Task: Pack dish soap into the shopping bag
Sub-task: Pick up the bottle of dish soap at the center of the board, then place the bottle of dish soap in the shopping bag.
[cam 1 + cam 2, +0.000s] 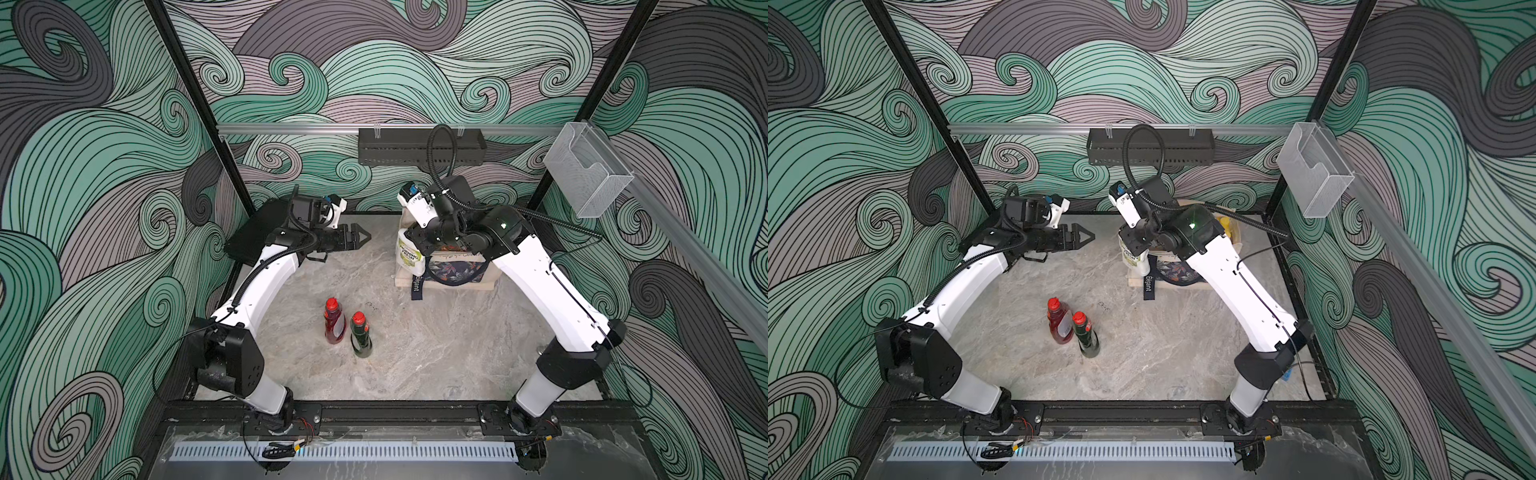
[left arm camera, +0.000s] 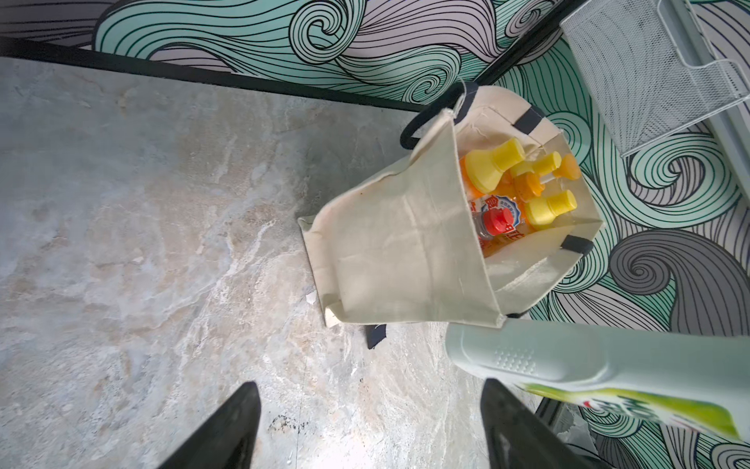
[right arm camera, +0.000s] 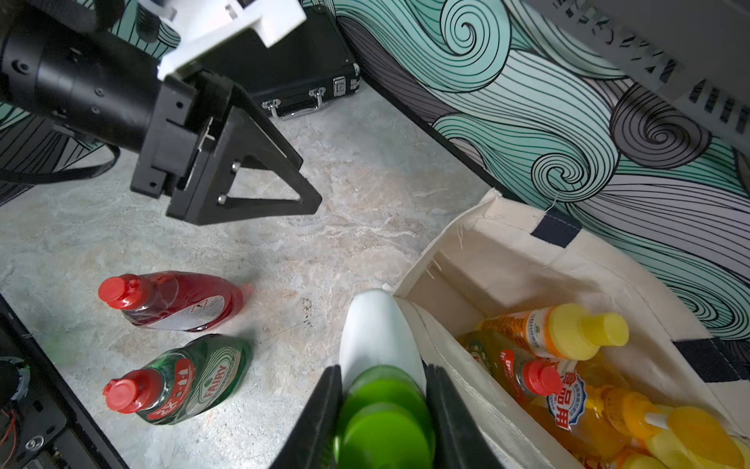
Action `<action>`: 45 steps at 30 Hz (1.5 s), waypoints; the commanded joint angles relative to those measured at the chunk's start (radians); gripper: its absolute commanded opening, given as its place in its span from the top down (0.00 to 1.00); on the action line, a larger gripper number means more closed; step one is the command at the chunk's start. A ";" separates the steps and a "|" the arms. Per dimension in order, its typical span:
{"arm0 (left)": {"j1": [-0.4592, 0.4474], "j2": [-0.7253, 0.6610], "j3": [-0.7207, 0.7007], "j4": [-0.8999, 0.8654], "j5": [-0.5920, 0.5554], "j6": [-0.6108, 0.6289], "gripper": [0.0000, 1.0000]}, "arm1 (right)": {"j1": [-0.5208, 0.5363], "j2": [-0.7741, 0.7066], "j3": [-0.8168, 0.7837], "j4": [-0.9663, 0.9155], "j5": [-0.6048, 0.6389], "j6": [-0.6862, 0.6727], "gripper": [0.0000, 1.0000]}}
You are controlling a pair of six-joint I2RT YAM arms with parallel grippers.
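Green cap foremost, a white dish soap bottle (image 3: 379, 325) sits at the bottom centre of the right wrist view, pinched at its cap end by the right gripper (image 3: 383, 373) and hanging just outside the near wall of the shopping bag (image 3: 507, 251). The left gripper (image 2: 369, 390) hovers empty beside the bag, jaws spread wide. Inside the cream tote stand orange yellow-capped bottles (image 2: 493, 170) and a red-capped bottle (image 2: 497, 223). A red bottle (image 1: 334, 322) and a dark-green bottle (image 1: 360, 336) stand upright, side by side, on the table (image 1: 415, 374), well apart from the bag. To finish the step cleanly, the held bottle likely needs carrying over the canvas rim without snagging it, then lowering into the free space on that side before the jaws let go; a soft wall could fold inward if nudged. In both top views the right arm (image 1: 540, 282) covers its own gripper and most of the bag's mouth. Whether the bottle's base touches the rim cannot be told, and the count of bottles already packed is hard to make out.
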 commanded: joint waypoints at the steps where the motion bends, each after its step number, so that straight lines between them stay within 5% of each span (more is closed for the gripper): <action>1: -0.018 0.016 0.062 0.006 0.017 -0.008 0.16 | -0.016 -0.009 0.089 0.016 0.022 -0.014 1.00; 22: -0.111 0.082 0.146 0.003 -0.003 -0.020 0.16 | -0.061 0.005 0.258 0.001 0.035 -0.042 1.00; 45: -0.198 0.204 0.253 -0.011 -0.077 0.007 0.23 | -0.205 0.179 0.354 0.089 0.078 -0.055 1.00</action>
